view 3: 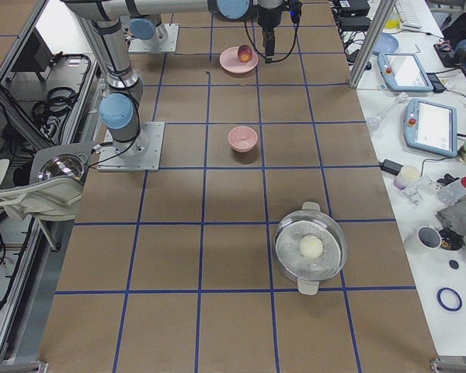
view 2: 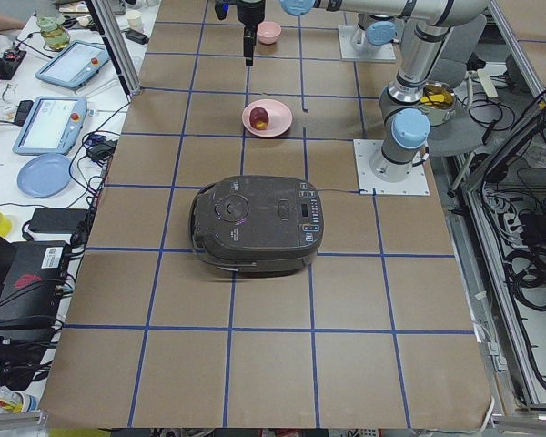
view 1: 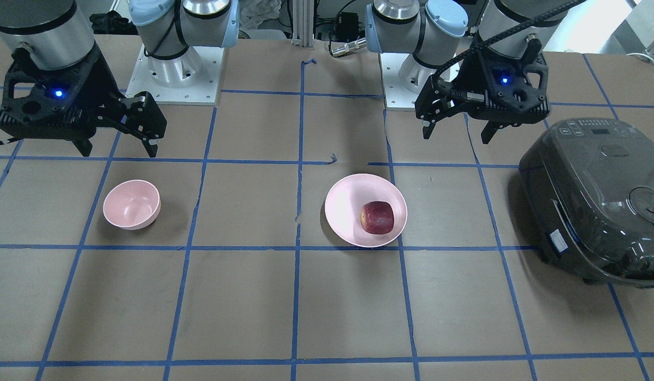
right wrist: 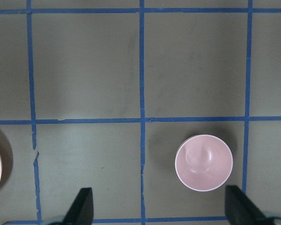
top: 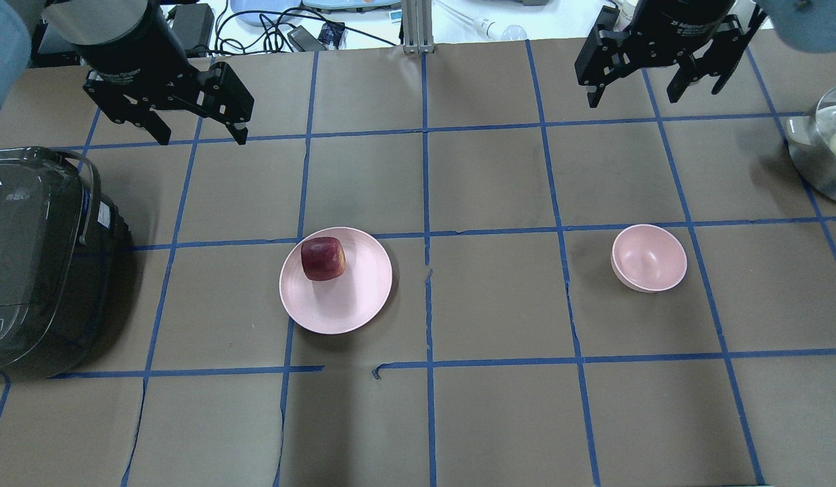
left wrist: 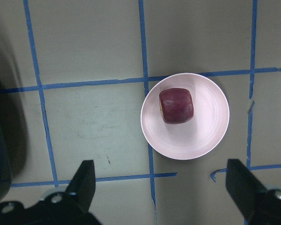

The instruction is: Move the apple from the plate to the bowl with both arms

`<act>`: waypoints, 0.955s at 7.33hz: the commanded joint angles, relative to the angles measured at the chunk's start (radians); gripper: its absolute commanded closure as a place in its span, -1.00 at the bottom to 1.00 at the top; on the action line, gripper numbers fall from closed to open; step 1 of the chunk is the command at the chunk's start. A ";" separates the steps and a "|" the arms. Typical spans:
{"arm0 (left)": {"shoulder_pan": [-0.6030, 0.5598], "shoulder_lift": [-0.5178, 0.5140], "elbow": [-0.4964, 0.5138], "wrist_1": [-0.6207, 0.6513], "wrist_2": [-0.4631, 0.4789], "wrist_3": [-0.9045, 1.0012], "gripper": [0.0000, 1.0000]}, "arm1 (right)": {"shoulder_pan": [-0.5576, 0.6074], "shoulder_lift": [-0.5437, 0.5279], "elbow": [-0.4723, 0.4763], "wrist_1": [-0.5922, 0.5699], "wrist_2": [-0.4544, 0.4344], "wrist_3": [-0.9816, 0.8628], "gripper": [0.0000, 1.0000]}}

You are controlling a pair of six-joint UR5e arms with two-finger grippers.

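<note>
The apple (top: 322,258) sits on the plate (top: 343,308), off-centre on the part of the dish toward the bench's left end and the operators' edge, touching nothing but the plate. The plate lies on the brown bench (top: 492,419) in its left half, about midway between the robot's edge and the operators' edge, just left of the central blue tape line. The bowl (top: 648,258) stands upright and empty in the right half at much the same depth, well apart from the plate. The left gripper (top: 202,138) hangs in the air above the left half of the bench with its fingers spread wide and nothing between them; its wrist camera looks straight down on the plate and apple, which show between the two fingertips. The right gripper (top: 632,100) hangs likewise above the right half, fingers wide apart and empty, and its wrist camera shows the bowl below, nearer one fingertip than the other, with a sliver of the plate at the edge of view. Neither gripper touches the apple, the plate or the bowl. At the bench's left end stands a dark rice cooker (top: 32,264), lid closed, near the plate but not touching it. Toward the right end, on the operators' side, stands a steel pot (top: 820,155) with a glass lid and something pale and round inside.
</note>
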 commanded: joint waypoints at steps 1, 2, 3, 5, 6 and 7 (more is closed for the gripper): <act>0.000 -0.001 0.000 0.000 -0.001 0.000 -1.00 | 0.000 0.001 0.000 -0.001 0.008 0.050 -1.00; -0.002 -0.001 0.000 0.000 -0.003 -0.008 -1.00 | 0.000 0.001 0.000 -0.001 0.007 0.050 -1.00; -0.002 0.010 0.001 -0.003 0.004 -0.006 -1.00 | 0.000 0.001 0.000 -0.001 0.007 0.050 -1.00; -0.002 0.004 0.001 -0.008 -0.001 -0.008 -1.00 | 0.000 0.001 0.002 -0.001 0.010 0.048 -1.00; -0.002 0.006 0.000 -0.008 0.002 -0.008 -1.00 | 0.000 0.001 0.002 -0.001 0.008 0.048 -1.00; -0.002 0.004 -0.002 -0.008 0.001 -0.008 -1.00 | 0.000 0.002 0.002 -0.001 0.010 0.048 -1.00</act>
